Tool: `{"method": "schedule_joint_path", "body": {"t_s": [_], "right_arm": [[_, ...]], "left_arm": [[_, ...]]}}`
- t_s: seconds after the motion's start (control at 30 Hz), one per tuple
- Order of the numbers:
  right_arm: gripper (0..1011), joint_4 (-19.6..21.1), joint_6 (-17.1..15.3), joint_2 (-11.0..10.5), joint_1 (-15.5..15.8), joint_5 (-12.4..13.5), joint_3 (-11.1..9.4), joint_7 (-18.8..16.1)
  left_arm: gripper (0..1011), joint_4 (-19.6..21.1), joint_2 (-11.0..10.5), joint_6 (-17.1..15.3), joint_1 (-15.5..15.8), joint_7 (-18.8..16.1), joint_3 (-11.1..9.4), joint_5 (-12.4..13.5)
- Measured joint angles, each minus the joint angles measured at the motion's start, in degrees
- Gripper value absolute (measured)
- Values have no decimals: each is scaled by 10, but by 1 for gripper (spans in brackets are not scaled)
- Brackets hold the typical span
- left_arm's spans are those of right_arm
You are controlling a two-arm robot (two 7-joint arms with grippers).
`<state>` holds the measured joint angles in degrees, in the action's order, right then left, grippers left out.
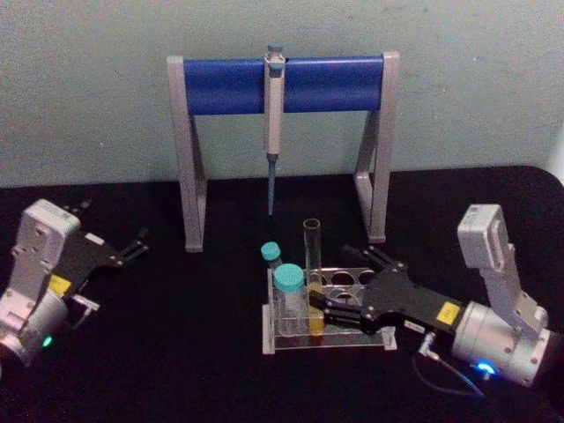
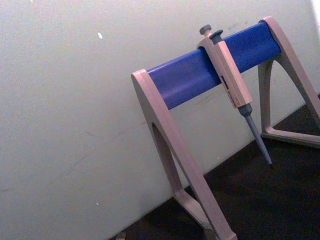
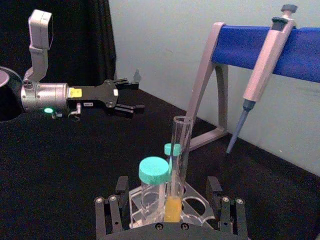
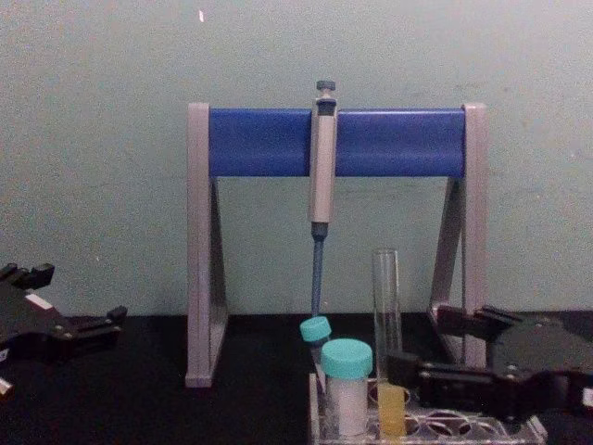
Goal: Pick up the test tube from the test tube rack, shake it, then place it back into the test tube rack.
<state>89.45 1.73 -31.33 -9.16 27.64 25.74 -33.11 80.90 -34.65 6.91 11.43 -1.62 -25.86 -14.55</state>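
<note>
Right gripper (image 1: 328, 284), spread wide and empty, flanks the yellow-bottomed test tube (image 1: 312, 256) in the test tube rack (image 1: 352, 279). Left gripper (image 1: 139, 244) sits open across bare table (image 1: 203, 335).

Test tube (image 4: 386, 315) upright in test tube rack (image 4: 468, 427), yellow liquid at bottom. Right gripper (image 4: 417, 345) beside it, fingers spread. Left gripper (image 4: 79, 297) far left. Pipette (image 4: 322, 167) hangs on stand (image 4: 259, 141).
</note>
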Motion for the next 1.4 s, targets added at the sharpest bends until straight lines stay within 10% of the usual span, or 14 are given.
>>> {"method": "schedule_joint_path", "body": {"t_s": [1.4], "right_arm": [[1000, -83, 15, 49, -73, 1, 32, -29]], "left_arm": [[1001, 0, 0, 0, 0, 0, 0, 0]]}}
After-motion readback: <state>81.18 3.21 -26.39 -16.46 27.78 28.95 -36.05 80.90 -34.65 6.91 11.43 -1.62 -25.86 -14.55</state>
